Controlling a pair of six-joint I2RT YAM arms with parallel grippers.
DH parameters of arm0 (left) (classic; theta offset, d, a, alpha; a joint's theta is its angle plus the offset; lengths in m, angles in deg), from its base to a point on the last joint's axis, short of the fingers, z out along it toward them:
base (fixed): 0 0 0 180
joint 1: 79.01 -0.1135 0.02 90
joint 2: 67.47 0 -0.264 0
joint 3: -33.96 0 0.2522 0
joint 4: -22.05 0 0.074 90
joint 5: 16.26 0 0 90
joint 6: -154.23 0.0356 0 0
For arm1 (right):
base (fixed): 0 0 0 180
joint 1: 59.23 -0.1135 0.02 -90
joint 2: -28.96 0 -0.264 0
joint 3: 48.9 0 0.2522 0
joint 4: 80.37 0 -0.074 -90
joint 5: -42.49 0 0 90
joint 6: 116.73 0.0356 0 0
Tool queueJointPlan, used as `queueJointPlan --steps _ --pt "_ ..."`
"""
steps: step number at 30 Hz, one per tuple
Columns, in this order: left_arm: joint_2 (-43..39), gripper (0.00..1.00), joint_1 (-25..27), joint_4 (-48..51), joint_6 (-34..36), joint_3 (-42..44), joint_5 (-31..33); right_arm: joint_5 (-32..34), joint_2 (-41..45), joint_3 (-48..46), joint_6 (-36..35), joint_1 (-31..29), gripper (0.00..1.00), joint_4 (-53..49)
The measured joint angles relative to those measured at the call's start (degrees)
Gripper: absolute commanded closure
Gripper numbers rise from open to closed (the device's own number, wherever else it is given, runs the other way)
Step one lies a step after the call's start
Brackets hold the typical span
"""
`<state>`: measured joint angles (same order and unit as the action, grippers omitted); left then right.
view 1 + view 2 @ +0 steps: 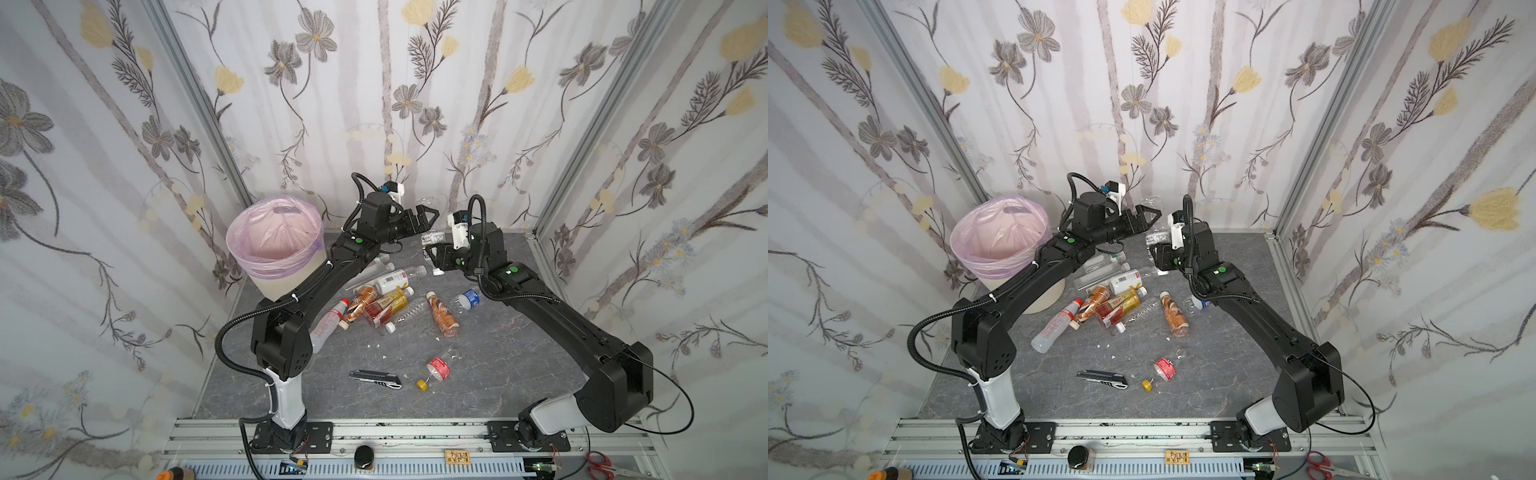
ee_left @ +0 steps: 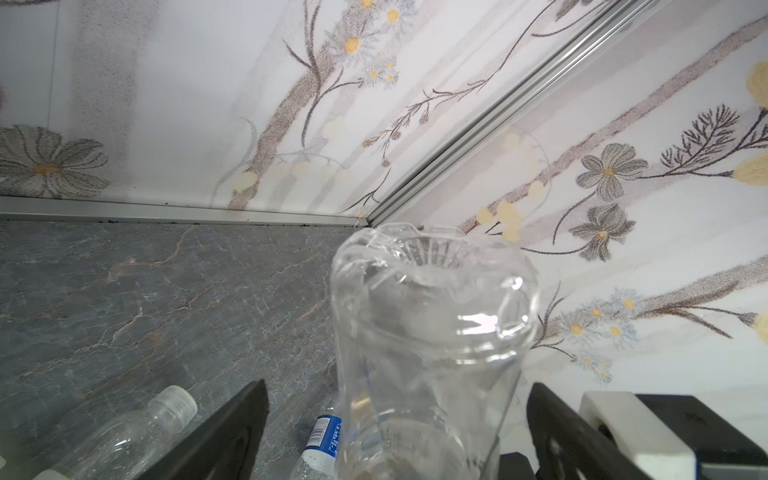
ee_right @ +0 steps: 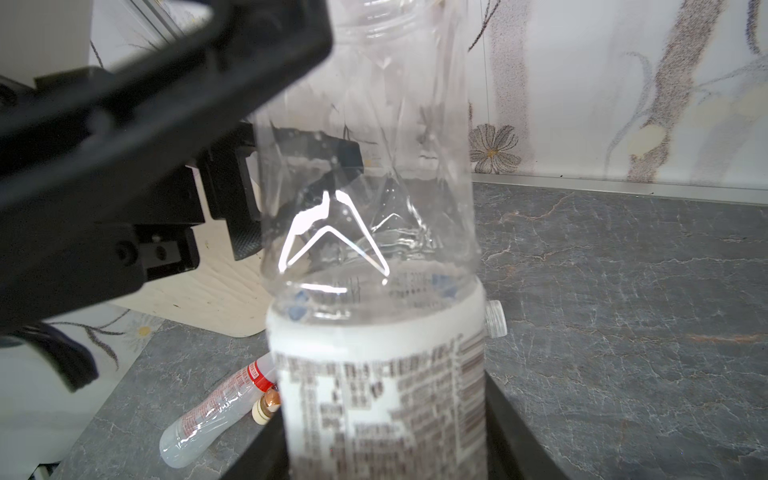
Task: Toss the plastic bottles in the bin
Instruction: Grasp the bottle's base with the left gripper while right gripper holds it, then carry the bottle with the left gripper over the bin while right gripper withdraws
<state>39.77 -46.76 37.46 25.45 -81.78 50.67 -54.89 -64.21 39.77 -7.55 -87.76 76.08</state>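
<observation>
the right gripper (image 3: 382, 399) is closed on a clear crumpled plastic bottle with a white printed label (image 3: 374, 365), its two black fingers (image 3: 509, 419) pressing the labelled part from either side and holding it off the table near the back wall. the left gripper (image 2: 397, 390) stands wide open, and the bottle's bare clear end (image 2: 428, 316) sits between its fingers (image 2: 237, 428) with a gap showing on each side in the left wrist view. in both top views the two grippers meet over the far middle of the grey marble-patterned tabletop (image 1: 498, 374). the round cream-white bin lined with a pink translucent bag (image 1: 276, 286) stands upright in the far left corner, beside the left arm and well apart from the held bottle. most of the other bottles lie in a heap mid-table: a white-labelled clear one (image 1: 395, 279), an amber one with an orange label (image 1: 361, 301), a red-and-yellow labelled one (image 1: 384, 307), a ribbed clear one (image 1: 409, 313), an amber-brown one (image 1: 444, 319) and a clear one with a red cap (image 1: 330, 320). a blue-labelled bottle (image 1: 468, 298) lies by the right arm. nearer the front, a crushed red-labelled bottle with a yellow cap (image 1: 436, 370) lies just beside a grey-black utility knife (image 1: 376, 379).
</observation>
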Motion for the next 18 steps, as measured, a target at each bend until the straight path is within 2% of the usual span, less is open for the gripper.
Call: queueJointPlan --steps 3,10,14,16,18 --pt "0.00 0.19 0.61 0.31 0.70 -0.33 0.39 -0.28 0.70 -0.92 0.02 -0.42 0.46 0.63" --pt "0.07 0.22 0.87 0.57 1.49 -1.75 1.81 -1.73 0.90 -1.42 0.02 -1.11 0.46 2.10" --pt "0.22 0.30 1.46 0.79 1.86 -2.34 2.03 -1.73 0.90 -1.44 0.02 -1.25 0.46 2.36" --pt "0.39 0.36 1.57 0.96 1.97 -2.51 2.05 -1.73 0.90 -1.44 0.02 -1.25 0.43 2.47" --pt "0.39 0.42 1.60 1.38 2.47 -2.51 2.21 -1.68 0.90 -1.44 0.07 -1.25 0.35 2.47"
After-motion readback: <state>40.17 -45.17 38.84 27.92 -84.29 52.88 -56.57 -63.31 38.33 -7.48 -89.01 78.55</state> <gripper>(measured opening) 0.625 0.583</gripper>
